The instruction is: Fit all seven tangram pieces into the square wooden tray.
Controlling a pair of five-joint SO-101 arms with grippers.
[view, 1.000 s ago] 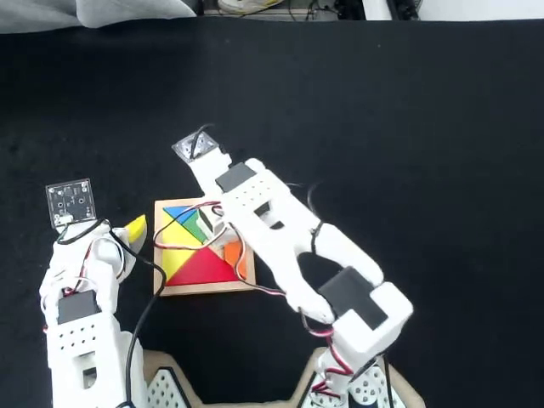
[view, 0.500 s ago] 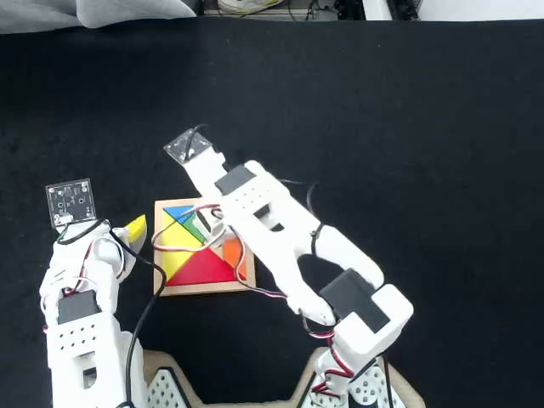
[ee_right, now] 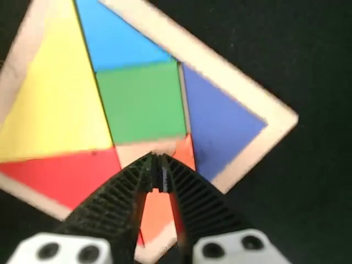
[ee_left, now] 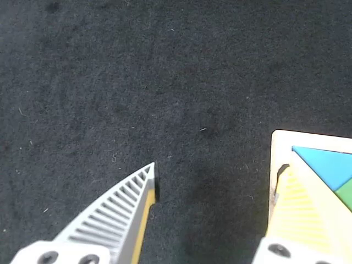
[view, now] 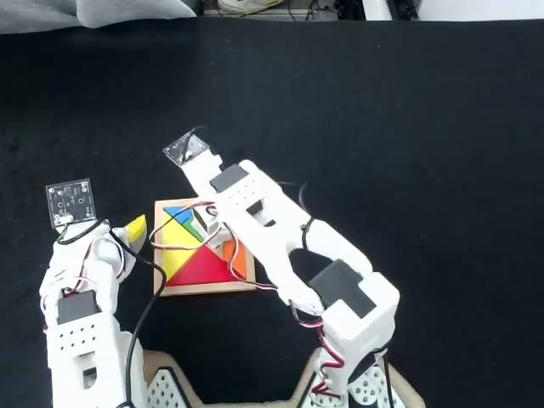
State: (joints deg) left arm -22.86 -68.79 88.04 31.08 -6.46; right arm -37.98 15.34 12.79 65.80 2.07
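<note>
Starting at the near side of the high view, the left gripper [ee_left: 220,168] sits at lower left, fingers spread wide with nothing in them and one tip just over the corner of the square wooden tray [view: 204,290]. My guess is it's parked there to stay out of the other arm's way. The tray lies lower left of centre on the black tablecloth [view: 382,127], its sides square with the frame. The right gripper [ee_right: 159,165] hangs over the tray's right half, fingers pinched together, gripping nothing I can make out. Its tip is down at the orange parallelogram [ee_right: 157,217], so it looks like a poker for nudging that piece flat. There's a sliver of bare wood [ee_right: 135,149] at the tip, so orange probably isn't seated yet. Its corner points at the tray's middle, long axis running out toward the rim. The yellow triangle [ee_right: 49,110], red triangle [ee_right: 60,170], green square [ee_right: 140,102], light blue triangle [ee_right: 118,38] and dark blue piece [ee_right: 217,124] lie flush. I can't spot a seventh. Farthest off, grey cloth [view: 127,10] sits at the top left edge.
</note>
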